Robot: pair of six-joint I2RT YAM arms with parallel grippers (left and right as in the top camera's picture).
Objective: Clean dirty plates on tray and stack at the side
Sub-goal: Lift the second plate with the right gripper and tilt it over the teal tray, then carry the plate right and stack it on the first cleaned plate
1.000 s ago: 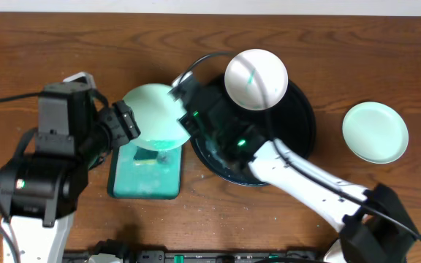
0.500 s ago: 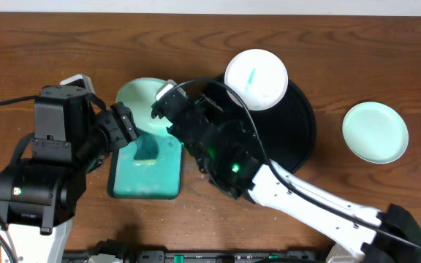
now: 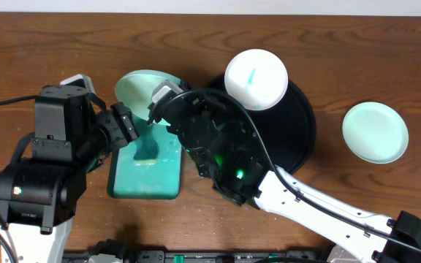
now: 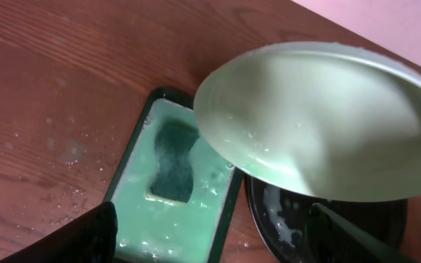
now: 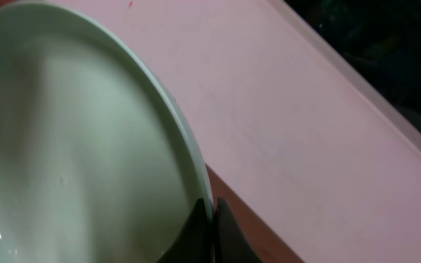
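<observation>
Upper left of centre, the pale green plate (image 3: 132, 86) hangs tilted, hollow face toward lower left, long axis left-right. Jaws of the right gripper (image 5: 212, 218) clench its rim; those of the left gripper (image 4: 218, 230) stand released.

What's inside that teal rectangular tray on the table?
In the teal rectangular tray, a dark green sponge lies in pale green liquid. The tilted pale green round plate held above hides the tray's far right corner.
</observation>
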